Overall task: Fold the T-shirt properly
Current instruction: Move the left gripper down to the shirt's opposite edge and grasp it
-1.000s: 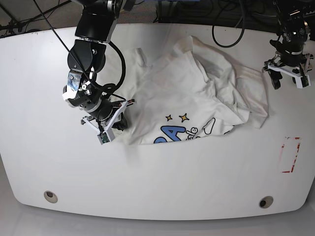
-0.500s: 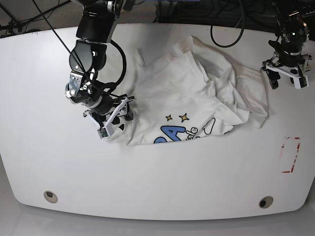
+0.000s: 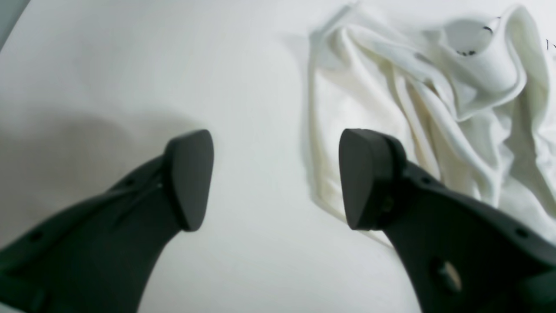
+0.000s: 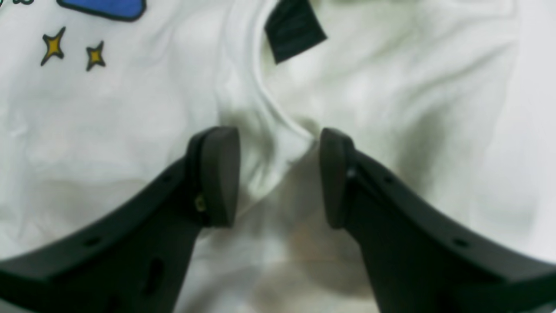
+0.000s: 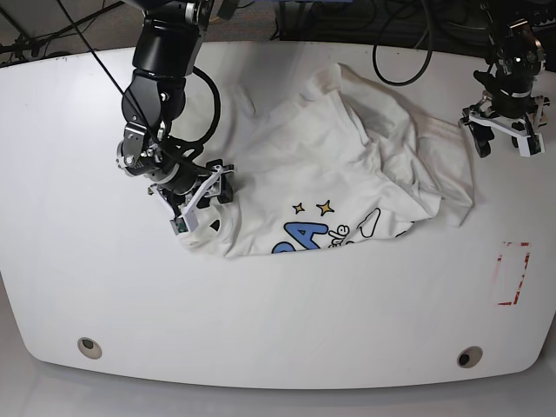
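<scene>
While the T-shirt (image 5: 347,165) lies crumpled mid-frame, both grippers gape.
Right gripper (image 4: 278,178) straddles its collar ridge; left gripper (image 5: 504,139) spread at upper right.

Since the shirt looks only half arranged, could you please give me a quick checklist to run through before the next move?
1. T-shirt lying flat: not ok, bunched in folds on its far side.
2. Right gripper open over the collar fold: ok, the fingers straddle a ridge of cloth.
3. Cloth actually gripped: not ok, gaps show beside the ridge.
4. Left gripper open and empty: ok, over the bare table beside the shirt's edge.
5. Print fully visible: not ok, partly covered.
</scene>
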